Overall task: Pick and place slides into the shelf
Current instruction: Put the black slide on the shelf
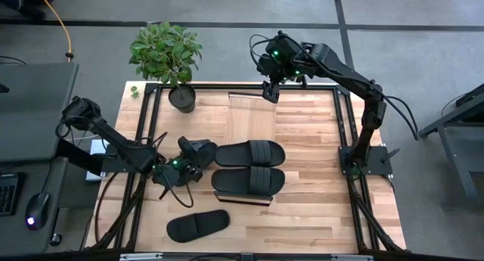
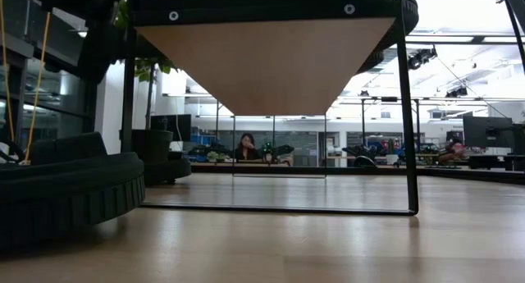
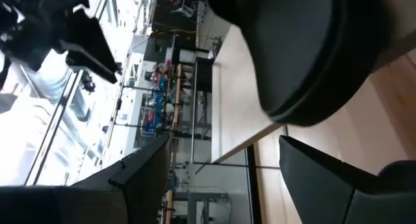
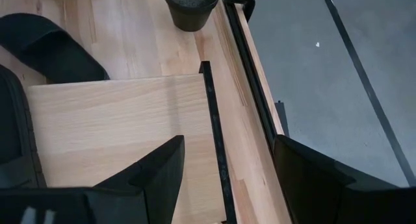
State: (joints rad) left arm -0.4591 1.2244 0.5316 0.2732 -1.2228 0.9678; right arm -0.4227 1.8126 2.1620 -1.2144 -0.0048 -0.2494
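L gripper (image 1: pixel 189 165) is moving well above the desk (image 1: pixel 318 178), fingers apart, w/ a slide (image 1: pixel 198 149) right at its tip. Two slides (image 1: pixel 250 152) (image 1: pixel 248 179) are lying side by side on the shelf (image 1: pixel 249 125), mid-desk. A 4th slide (image 1: pixel 197 225) is lying alone near the front edge. R gripper (image 1: pixel 270 90) is hanging open over the shelf's far end, near a potted plant (image 1: pixel 168 55).

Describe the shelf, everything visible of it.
The shelf is a long, narrow rack with a light wood-grain plank top and a dark metal frame along its edges. It stands on the wooden table, running from the far edge toward the near side. One black slide and a second slide lie crosswise on its near half; the far half is bare. The right claw hovers open above the far end.
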